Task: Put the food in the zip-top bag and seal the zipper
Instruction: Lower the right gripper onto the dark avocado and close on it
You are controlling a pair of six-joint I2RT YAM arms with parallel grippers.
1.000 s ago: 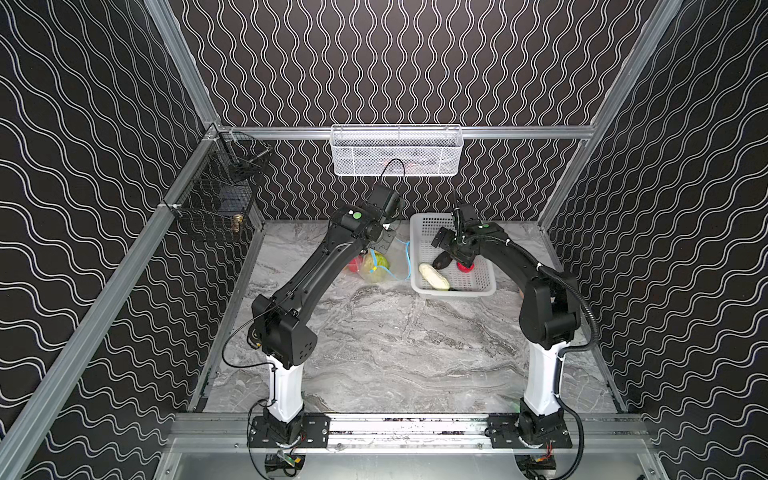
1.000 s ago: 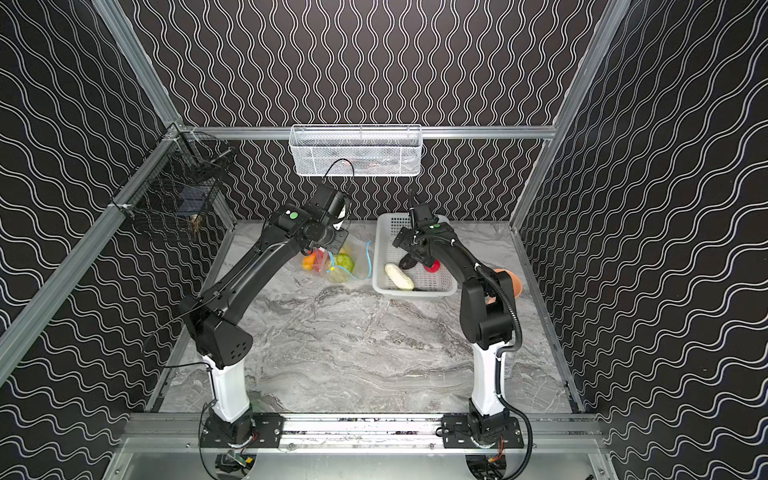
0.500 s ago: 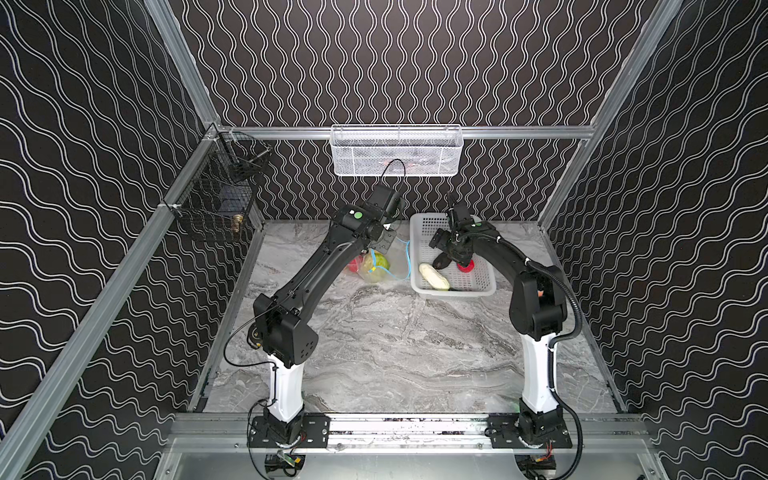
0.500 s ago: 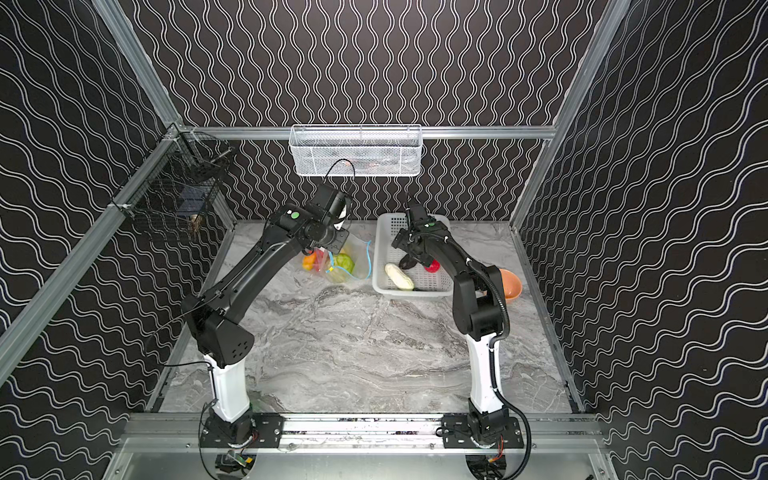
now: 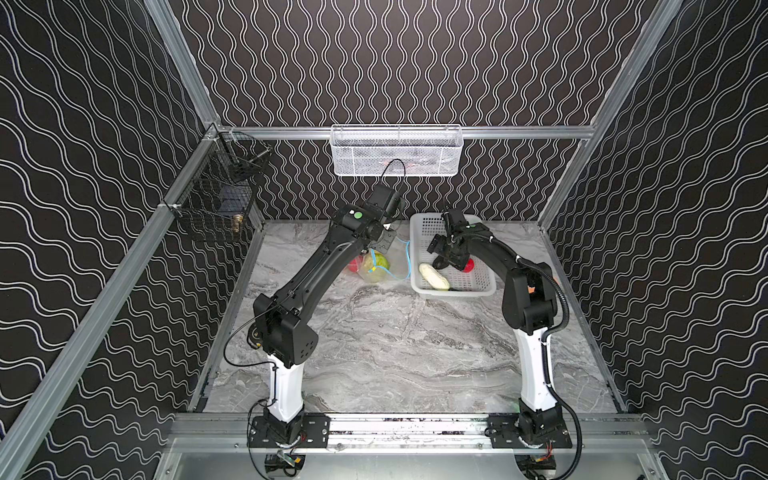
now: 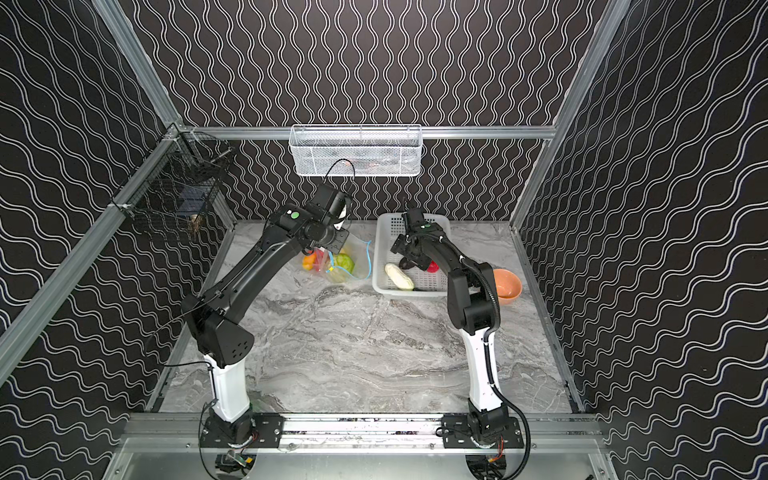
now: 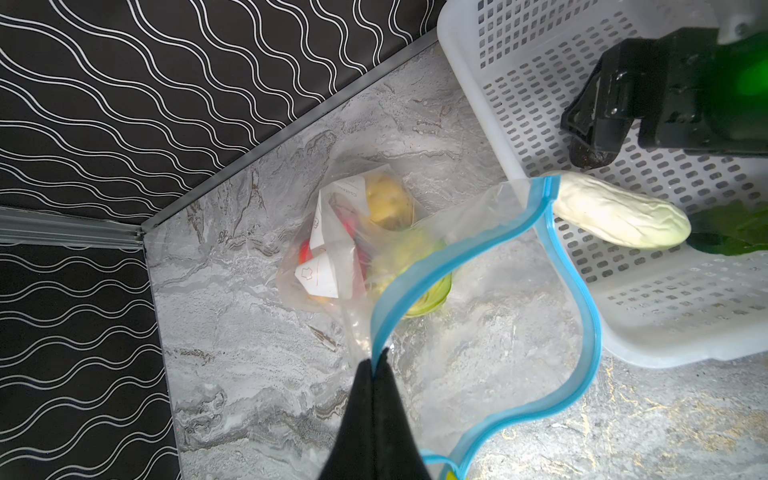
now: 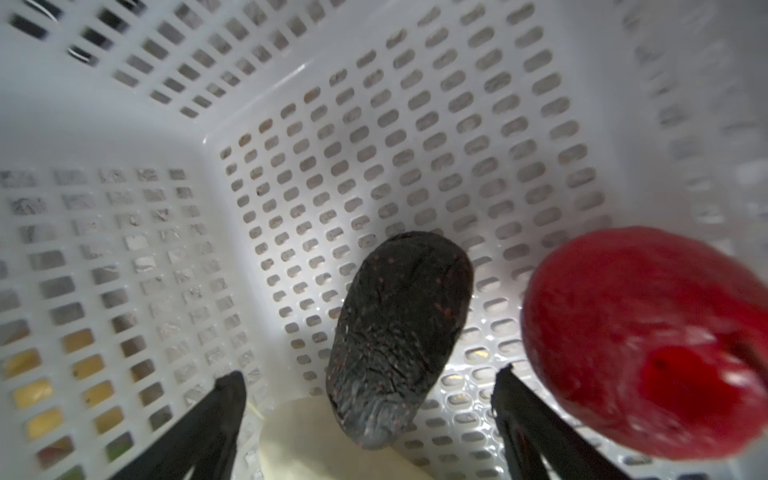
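**Bag mouth held open as the right gripper straddles the dark oval**

The left gripper (image 7: 376, 368) is pressed together on the rim of the bag (image 7: 361, 257), pinching it at the zipper (image 7: 592, 336) and lifting that edge off the tabletop (image 5: 395, 353). The lift appears meant to hold the mouth as a wide blue loop facing the basket (image 5: 453, 293), so food can drop in from the right. The bag sits at the far side, just left of the basket. A cabbage (image 6: 344, 262) and yellow, orange and red pieces already lie at its bottom, beside the label (image 7: 328, 232).

The right gripper (image 8: 370, 374) hangs inside the basket with its jaws spread. One finger (image 8: 226, 399) stands on either side of the dark oval (image 8: 399, 336), and neither appears to touch it. The oval lies on the basket floor, one end against or over the white vegetable (image 7: 619, 216), with a red piece (image 8: 636, 332) just beside it. The oval looks like the next pick, and closing squarely should avoid nudging the red piece. At least three pieces remain outside the bag, and the zipper is unsealed.
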